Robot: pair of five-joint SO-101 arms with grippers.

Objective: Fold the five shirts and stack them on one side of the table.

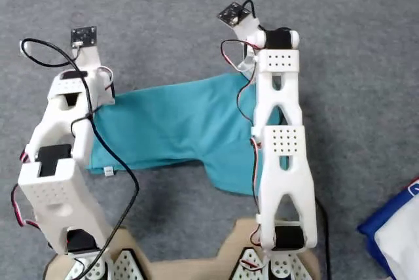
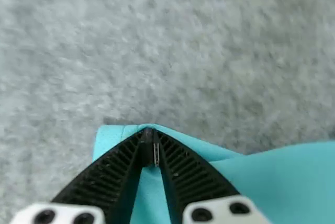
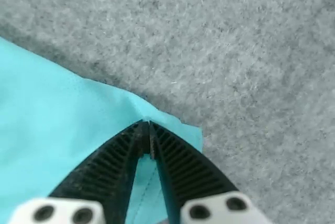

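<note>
Left wrist view shows you the left gripper [image 2: 149, 148] pinched shut on a corner of the teal shirt [image 2: 272, 177]. Your right gripper [image 3: 146, 140] nips its other far corner. The shirt lies spread between both arms on the grey table [image 1: 163, 18], its long axis running side to side.

1. The shirt [image 1: 177, 129] lies on the table [image 1: 366, 64], between the two arms.
2. The left gripper [image 2: 149, 143] pinches its far left corner, the right gripper [image 3: 145, 132] its far right corner.
3. A pile of cloth [image 1: 396, 227] lies at the right edge, well apart from the shirt.
</note>
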